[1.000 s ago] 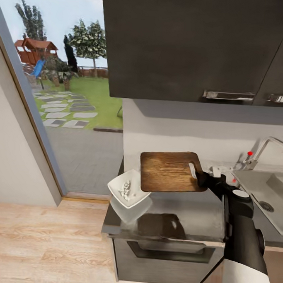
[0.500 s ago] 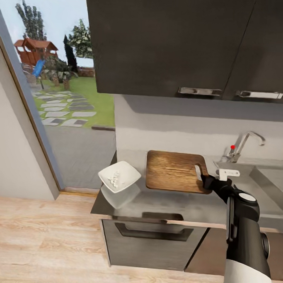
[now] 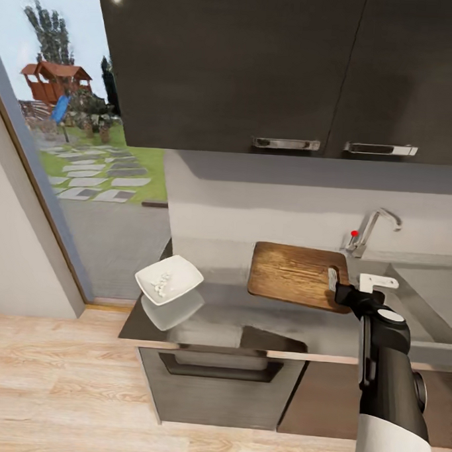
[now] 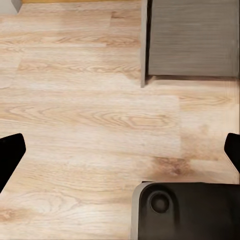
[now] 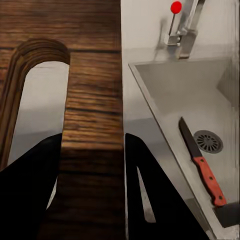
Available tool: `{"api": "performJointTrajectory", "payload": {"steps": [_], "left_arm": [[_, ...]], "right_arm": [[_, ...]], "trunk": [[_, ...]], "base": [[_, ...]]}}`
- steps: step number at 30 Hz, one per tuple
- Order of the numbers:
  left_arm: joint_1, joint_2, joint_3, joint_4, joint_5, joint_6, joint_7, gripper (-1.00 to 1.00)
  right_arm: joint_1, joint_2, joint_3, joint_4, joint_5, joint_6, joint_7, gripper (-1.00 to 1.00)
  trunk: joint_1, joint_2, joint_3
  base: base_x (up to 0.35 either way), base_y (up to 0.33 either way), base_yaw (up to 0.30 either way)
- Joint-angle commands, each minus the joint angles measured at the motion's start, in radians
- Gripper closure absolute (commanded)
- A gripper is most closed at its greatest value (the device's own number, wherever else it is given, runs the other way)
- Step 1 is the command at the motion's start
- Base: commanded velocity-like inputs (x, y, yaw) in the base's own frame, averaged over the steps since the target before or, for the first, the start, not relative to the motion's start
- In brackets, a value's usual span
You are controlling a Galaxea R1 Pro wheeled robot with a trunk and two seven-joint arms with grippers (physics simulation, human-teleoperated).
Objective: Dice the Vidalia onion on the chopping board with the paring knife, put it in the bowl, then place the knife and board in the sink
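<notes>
right hand [image 3: 345, 293] grasping chopping board [image 3: 296, 275] above surface [image 3: 228, 312] | paring knife [image 5: 202, 162] in sink [image 5: 170, 95] | left hand [image 4: 120, 155] released

Above the worktop we see dark upper cabinets [image 3: 261, 69] with two metal bar handles [image 3: 286, 144]. A pale grey backsplash wall [image 3: 253, 214] sits below them. At the left, a glass door [image 3: 78, 145] gives onto a garden with stepping stones [image 3: 89, 179], trees and a red-roofed play structure [image 3: 51, 81]. Light wood flooring [image 3: 52, 376] covers the ground; we see the same planks [image 4: 90, 115] in the left wrist view
</notes>
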State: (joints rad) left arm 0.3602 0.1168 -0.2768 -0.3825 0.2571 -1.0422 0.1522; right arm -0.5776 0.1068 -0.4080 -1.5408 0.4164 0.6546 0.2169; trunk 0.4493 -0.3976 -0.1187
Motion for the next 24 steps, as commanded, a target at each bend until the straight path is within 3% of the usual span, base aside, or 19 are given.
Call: {"api": "performJointTrajectory", "payload": {"steps": [1, 6, 8, 11, 24], "left_arm": [[0.000, 0.001, -0.009, -0.003, 0.002, -0.001, 0.010, -1.00], [0.000, 0.001, -0.009, -0.003, 0.002, -0.001, 0.010, -1.00], [0.000, 0.001, -0.009, -0.003, 0.002, -0.001, 0.010, -1.00], [0.000, 0.001, -0.009, -0.003, 0.002, -0.001, 0.010, -1.00], [0.000, 0.001, -0.009, -0.003, 0.002, -0.001, 0.010, -1.00]], "right_arm": [[-0.001, 0.001, -0.002, -0.001, 0.005, 0.004, 0.002, 1.00], [-0.001, 0.015, -0.002, 0.013, 0.005, 0.004, -0.106, 1.00], [-0.001, 0.041, -0.002, 0.026, 0.004, 0.002, -0.185, 1.00], [-0.001, 0.062, -0.001, 0.035, 0.003, -0.009, -0.251, 1.00], [-0.001, 0.068, 0.000, 0.047, 0.002, -0.018, -0.305, 1.00]], "trunk": [[0.001, -0.002, -0.002], [0.001, -0.002, -0.002], [0.001, -0.002, -0.002], [0.001, -0.002, -0.002], [0.001, -0.002, -0.002]], "base": [[0.000, -0.312, 0.000], [0.000, -0.316, 0.000], [0.000, -0.317, 0.000], [0.000, -0.317, 0.000], [0.000, -0.317, 0.000]]}}
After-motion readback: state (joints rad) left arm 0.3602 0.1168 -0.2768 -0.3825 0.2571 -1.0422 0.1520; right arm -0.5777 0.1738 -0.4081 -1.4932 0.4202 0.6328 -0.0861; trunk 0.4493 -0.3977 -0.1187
